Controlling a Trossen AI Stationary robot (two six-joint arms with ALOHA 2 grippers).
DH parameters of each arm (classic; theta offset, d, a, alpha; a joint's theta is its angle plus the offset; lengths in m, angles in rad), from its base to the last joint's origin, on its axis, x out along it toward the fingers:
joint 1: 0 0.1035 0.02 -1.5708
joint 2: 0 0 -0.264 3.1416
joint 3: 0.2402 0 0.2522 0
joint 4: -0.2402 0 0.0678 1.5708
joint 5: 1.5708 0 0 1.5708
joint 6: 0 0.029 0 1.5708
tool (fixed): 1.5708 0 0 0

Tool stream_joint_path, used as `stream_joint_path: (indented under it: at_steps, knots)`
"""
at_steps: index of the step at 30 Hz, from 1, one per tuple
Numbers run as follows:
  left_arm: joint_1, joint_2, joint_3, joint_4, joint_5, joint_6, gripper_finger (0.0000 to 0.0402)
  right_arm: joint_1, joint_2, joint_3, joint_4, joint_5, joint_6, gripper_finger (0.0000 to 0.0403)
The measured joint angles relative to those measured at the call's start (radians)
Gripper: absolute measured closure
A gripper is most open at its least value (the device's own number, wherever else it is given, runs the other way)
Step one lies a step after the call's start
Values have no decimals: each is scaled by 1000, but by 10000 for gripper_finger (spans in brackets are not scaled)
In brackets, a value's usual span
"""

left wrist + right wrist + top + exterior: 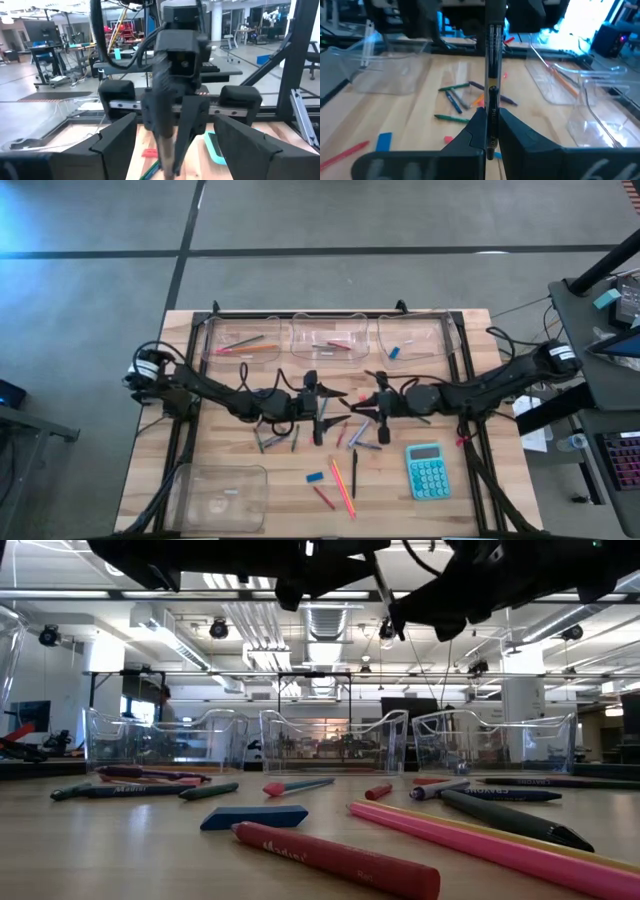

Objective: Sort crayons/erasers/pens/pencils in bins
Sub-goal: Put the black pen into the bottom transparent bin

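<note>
A slim dark pen hangs in the air over the middle of the table, with my right gripper shut on it. My left gripper faces it from the table's left, its two fingers open wide on either side of the pen's free end, apart from it. In the high view the two grippers meet nose to nose. Loose crayons, pencils and erasers lie flat on the wood below. My right gripper pinches the pen between its two fingers at the end nearest it. The fingers come level from the table's right, and the pen stands steeply across their tips, rising and leaning toward my left gripper. It is lifted clear of the table.
Three clear bins stand along the far edge with a few sticks inside; another bin stands at the near left. A teal calculator lies at the near right. Black frame rails border the table.
</note>
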Motion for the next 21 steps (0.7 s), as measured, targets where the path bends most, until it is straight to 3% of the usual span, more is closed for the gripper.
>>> stream_joint_path:
  at_steps: [5, 13, 17, 21]
  knots:
    - [0, -2, 3, -5, 0, 23, 189, -6, 11, 0, 1, 0, 7, 384]
    - [0, -5, 5, -6, -2, 44, 376, -6, 7, 0, -1, -3, 4, 380]
    - [0, -6, 5, -7, -12, 42, 374, -6, 9, 0, 1, -5, 21, 354]
    - [0, -43, 12, -101, -18, 44, 376, -5, 6, 0, -1, -5, 20, 299]
